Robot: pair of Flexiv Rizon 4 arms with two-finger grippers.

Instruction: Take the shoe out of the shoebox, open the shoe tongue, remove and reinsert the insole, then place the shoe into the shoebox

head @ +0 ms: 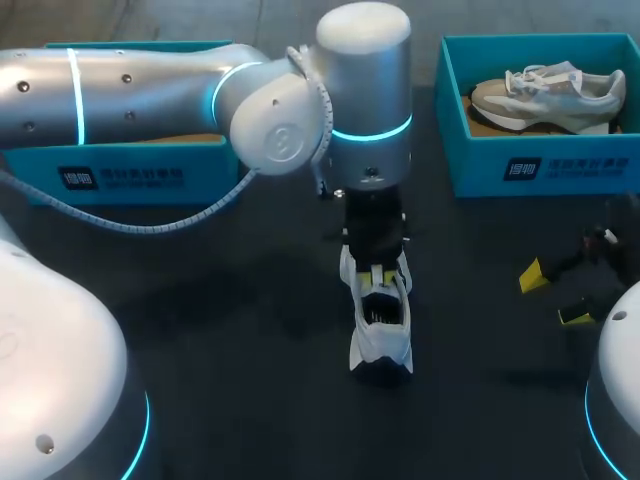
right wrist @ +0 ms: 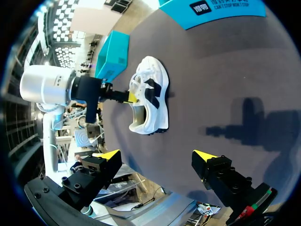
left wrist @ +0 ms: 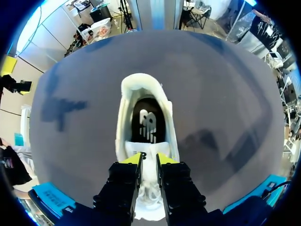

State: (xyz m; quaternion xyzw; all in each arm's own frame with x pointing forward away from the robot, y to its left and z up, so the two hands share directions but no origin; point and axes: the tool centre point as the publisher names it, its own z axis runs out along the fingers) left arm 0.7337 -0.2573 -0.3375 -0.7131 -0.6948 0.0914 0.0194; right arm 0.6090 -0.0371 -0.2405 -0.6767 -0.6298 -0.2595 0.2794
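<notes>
The left gripper (left wrist: 149, 160) is pressing its yellow tips close together, pinching the shoe's tongue (left wrist: 146, 148) from both sides. Just ahead of those fingers the shoe (head: 381, 335) is gaping open, and the dark insole (left wrist: 147, 123) is lying flat inside. It looks like the tongue-opening step is the one in hand, with the insole not yet out.

The shoe is standing on its sole in the middle of the table (head: 200, 330). Its long axis is running from the far edge toward the robot. The toe is pointing away under the left gripper and the heel is facing the near side.

Over to the side, the right gripper (right wrist: 157, 155) is hanging spread wide with nothing between its fingers, well apart from the shoe. The next move probably calls for it to stay where it is, while the left one opens and lets go of the tongue.

Further out, the left shoebox (head: 150, 170) and the right shoebox (head: 480, 160) are sitting at the far edge, the right one holding a second shoe (head: 548, 95).
</notes>
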